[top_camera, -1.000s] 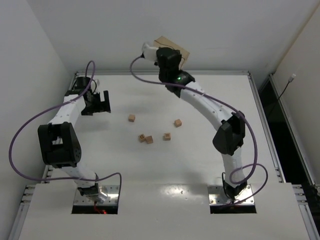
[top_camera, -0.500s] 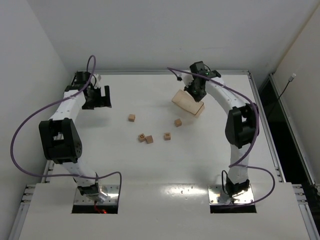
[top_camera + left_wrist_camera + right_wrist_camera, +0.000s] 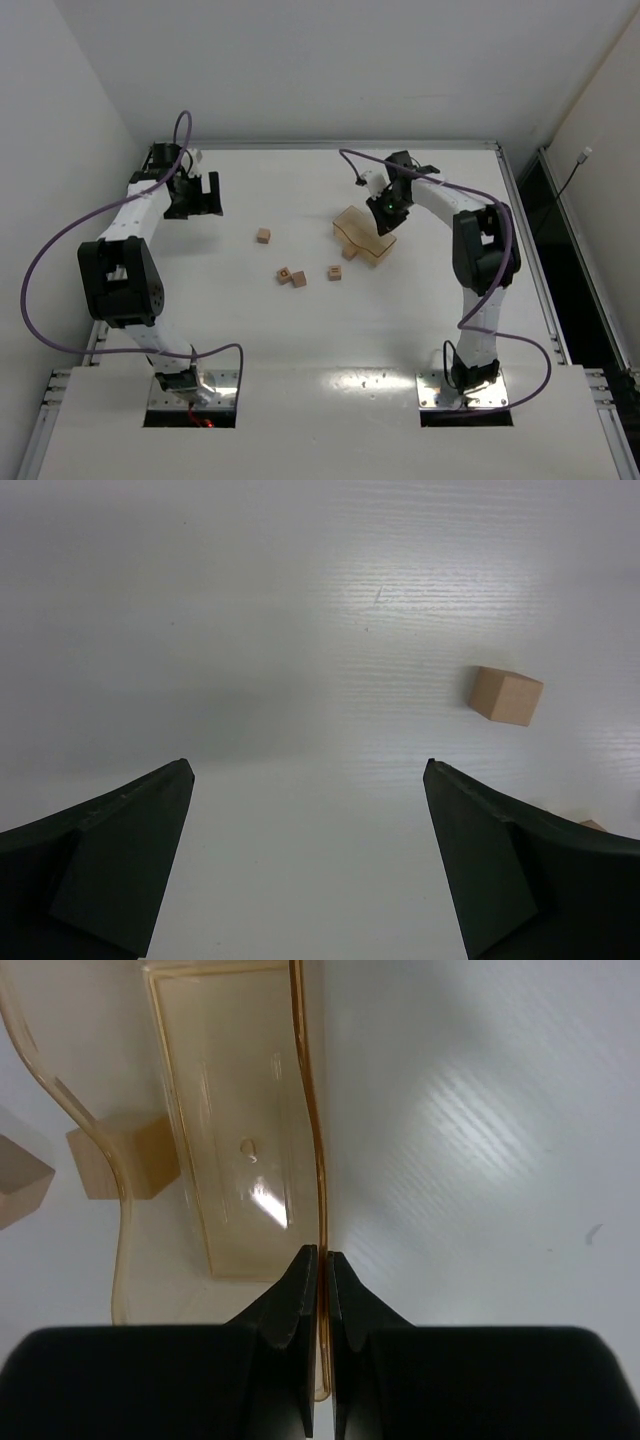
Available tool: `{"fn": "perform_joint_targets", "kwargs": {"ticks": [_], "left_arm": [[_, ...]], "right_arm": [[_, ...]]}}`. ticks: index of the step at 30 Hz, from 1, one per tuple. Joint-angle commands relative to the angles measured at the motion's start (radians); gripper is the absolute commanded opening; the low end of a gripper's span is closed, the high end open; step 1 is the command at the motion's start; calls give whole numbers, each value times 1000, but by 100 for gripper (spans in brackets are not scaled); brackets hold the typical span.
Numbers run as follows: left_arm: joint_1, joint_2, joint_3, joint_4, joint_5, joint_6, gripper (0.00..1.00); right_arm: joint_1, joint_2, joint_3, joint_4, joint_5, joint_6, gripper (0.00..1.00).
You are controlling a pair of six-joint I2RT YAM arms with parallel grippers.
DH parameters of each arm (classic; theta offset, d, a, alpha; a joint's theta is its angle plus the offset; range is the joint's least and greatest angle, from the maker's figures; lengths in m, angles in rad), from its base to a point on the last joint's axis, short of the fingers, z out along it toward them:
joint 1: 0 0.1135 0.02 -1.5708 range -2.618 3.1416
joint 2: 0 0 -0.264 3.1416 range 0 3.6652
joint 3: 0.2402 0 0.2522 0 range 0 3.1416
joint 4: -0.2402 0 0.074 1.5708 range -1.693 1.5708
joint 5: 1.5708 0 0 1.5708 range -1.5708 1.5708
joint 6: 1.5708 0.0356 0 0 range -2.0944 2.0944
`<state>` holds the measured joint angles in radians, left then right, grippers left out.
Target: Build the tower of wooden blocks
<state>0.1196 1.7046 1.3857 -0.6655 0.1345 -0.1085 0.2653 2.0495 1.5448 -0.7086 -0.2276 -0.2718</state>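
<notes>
The right claw (image 3: 320,1260) is pinched shut on the tray (image 3: 235,1090) wall. The left claw (image 3: 307,770) gapes wide, empty, above the worktop (image 3: 300,600). No tower yet: cubes (image 3: 263,236) lie loose mid-worktop, one just beside the tray. Likely light, stiff, smooth; pinch opposite flat faces squarely.

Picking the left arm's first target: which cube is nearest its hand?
The lone cube, farthest left and toward the back; the other cubes cluster nearer the tray.
</notes>
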Motion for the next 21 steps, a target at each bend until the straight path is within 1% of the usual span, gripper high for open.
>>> {"fn": "perform_joint_targets", "kwargs": {"ticks": [1, 6, 9, 15, 17, 20, 21], "left_arm": [[15, -31, 32, 1, 4, 12, 100], [15, -22, 32, 1, 13, 12, 100], [15, -22, 32, 1, 13, 12, 100], [15, -13, 32, 1, 13, 3, 99], [15, -22, 32, 1, 13, 3, 99], [15, -22, 32, 1, 13, 3, 99], [15, -22, 32, 1, 13, 3, 99]], "right_arm": [[22, -26, -51, 69, -85, 13, 0], [55, -60, -115, 78, -114, 13, 0], [80, -83, -135, 78, -139, 13, 0], [141, -136, -149, 78, -139, -7, 0], [141, -137, -121, 87, -128, -7, 0], [118, -117, -17, 87, -109, 43, 0], [105, -106, 51, 87, -108, 78, 0]]}}
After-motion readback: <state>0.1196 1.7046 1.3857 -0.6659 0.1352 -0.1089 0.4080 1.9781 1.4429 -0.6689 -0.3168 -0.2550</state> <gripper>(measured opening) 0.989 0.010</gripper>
